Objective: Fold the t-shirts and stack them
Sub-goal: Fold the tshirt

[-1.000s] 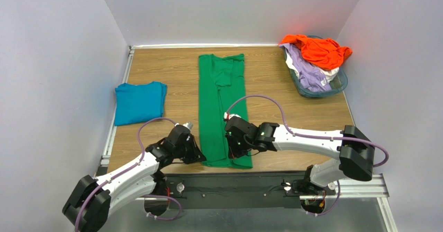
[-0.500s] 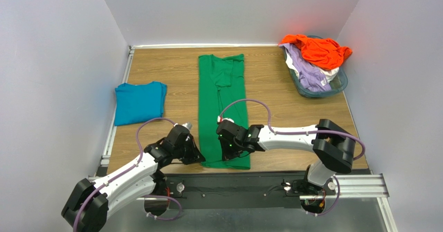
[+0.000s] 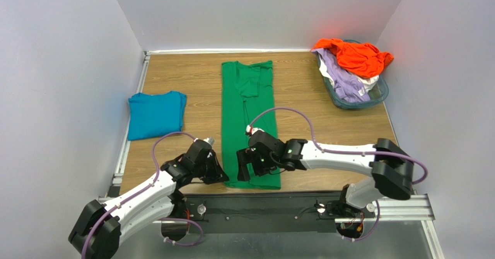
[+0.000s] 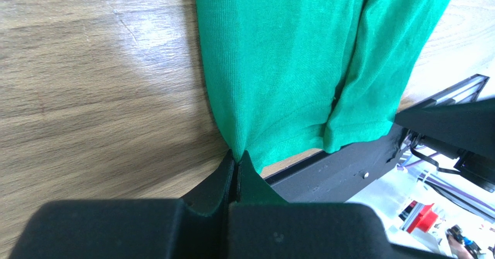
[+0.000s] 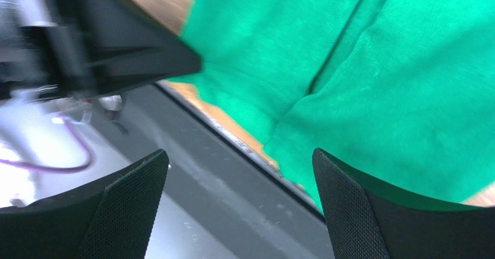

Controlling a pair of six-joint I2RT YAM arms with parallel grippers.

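Note:
A bright green t-shirt [image 3: 247, 111], folded lengthwise into a long strip, lies down the middle of the table. Its near left corner is pinched in my left gripper [image 3: 224, 176], which is shut on the hem; the left wrist view shows the cloth [image 4: 290, 56] drawn into the closed tips of the left gripper [image 4: 236, 157]. My right gripper [image 3: 248, 167] hovers open over the strip's near end, nothing between its fingers. In its wrist view the right gripper [image 5: 238, 154] straddles the table edge beside the green t-shirt [image 5: 377, 67]. A teal-blue t-shirt [image 3: 155, 114] lies folded at the left.
A clear bluish basket [image 3: 379, 93] at the back right holds an orange t-shirt [image 3: 354, 56], a lavender one [image 3: 343, 79] and a white one [image 3: 367, 80]. The black frame rail [image 4: 348, 166] runs along the table's near edge. Grey walls enclose three sides.
My right gripper has opened and let go of the green t-shirt's near end, after shifting a little to the left. The left gripper has kept its grip and place.

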